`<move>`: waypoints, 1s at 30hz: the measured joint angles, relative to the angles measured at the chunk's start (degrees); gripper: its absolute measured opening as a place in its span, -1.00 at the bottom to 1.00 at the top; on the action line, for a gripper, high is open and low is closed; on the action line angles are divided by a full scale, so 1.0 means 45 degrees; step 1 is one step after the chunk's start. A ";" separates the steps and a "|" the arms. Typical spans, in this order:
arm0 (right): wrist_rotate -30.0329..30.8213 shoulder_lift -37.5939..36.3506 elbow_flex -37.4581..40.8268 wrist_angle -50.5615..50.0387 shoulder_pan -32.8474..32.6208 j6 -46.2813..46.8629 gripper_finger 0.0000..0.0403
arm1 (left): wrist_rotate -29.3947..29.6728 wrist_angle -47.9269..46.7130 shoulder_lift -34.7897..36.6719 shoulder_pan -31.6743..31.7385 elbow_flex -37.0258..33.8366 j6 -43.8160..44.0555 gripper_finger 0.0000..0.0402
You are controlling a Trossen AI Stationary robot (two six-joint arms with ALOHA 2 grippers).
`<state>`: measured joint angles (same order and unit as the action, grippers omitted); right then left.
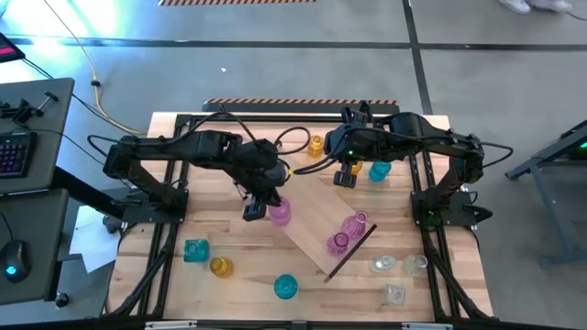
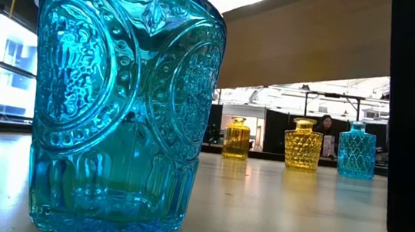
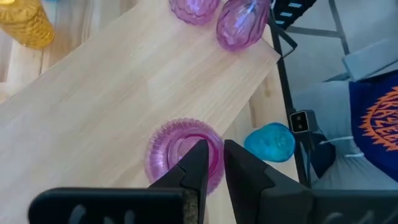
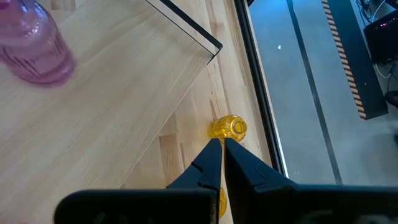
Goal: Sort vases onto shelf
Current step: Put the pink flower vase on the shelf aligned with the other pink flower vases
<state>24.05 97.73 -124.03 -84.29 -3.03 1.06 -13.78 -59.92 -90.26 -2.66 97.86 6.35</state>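
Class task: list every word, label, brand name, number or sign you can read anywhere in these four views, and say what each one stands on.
None can be read.
Orange pattern on dark blue cloth, left wrist view: no letters can be made out.
The vases carry moulded patterns only, like the big teal vase.

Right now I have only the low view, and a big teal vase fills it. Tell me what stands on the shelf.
Observer: Three pink vases. One stands alone near one end of the shelf, and two more stand together near the other end.
Operator: Place the left hand for me.
Observer: The left hand is right over the lone pink vase, at its rim.
Operator: Now the right hand.
Observer: The right hand is shut and holds nothing. It hangs over the tabletop just off a shelf corner, pointing at a yellow vase.
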 joint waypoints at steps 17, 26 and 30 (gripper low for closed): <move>0.1803 -0.0138 0.0010 0.0414 -0.0206 0.0098 -1.00 | 0.4296 0.0326 0.0762 -0.0767 0.0010 -0.0696 -0.78; 0.2825 -0.2764 0.0006 0.1657 -0.1798 0.0522 -1.00 | 0.9145 0.0294 0.3561 -0.2999 -0.1142 0.0559 -0.78; 0.5241 -0.4344 0.0388 0.0119 -0.3413 0.2566 -1.00 | 1.1115 0.0240 0.5400 -0.4263 -0.3140 0.2323 -0.78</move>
<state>47.64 78.19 -122.28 -83.76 -18.39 12.61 36.24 -58.84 -65.96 -21.84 83.74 16.80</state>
